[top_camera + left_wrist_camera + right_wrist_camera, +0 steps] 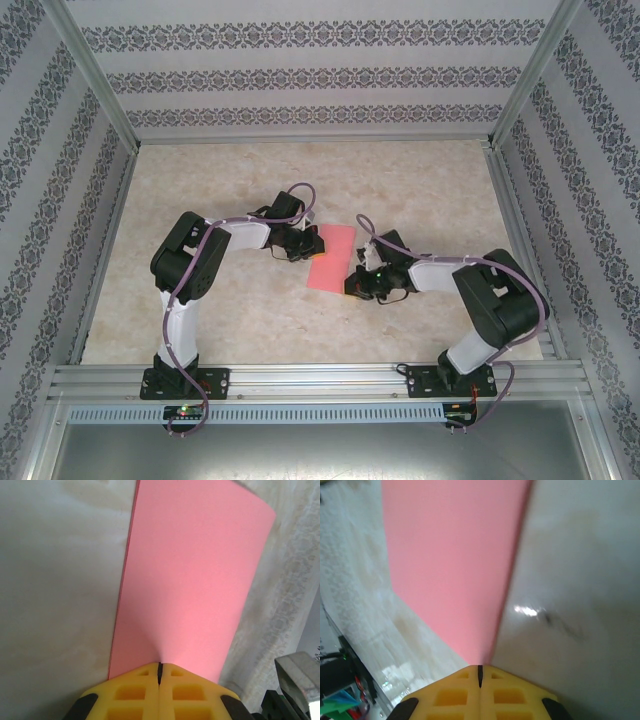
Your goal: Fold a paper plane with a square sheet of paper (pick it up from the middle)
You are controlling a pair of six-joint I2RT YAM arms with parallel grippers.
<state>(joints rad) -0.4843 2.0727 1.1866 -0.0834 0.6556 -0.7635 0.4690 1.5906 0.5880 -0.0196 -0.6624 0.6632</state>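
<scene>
My two arms were bolted to the metal rail [320, 378] at the near edge of the table [430, 180]. My right gripper [354, 281] was the nearer of the two. It was shut tight on the near right side of the pink sheet of paper [333, 257]. From my right wrist I saw my right fingers [445, 697], yellow and pressed together with only a thin dark line between them. The paper came out from that line and went away from me.

The paper was in the middle of the table, between my two grippers. From above it looked long and thin, not square, and its near end leaned a little to the left. I could not tell if it lay flat on the table or hung just above it.

My left gripper [308, 247] was a bit farther away, on the left side of the paper, and it was shut tight on that edge too. From my left wrist I saw my left fingers [130, 697], yellow and pressed together the same way, with the pink paper pinched in the crack. Along the left edge of the paper there I saw a thin darker pink line.

Past the paper the pale, cloudy table went on to the far wall [320, 75], which had stripes of little patterns
</scene>
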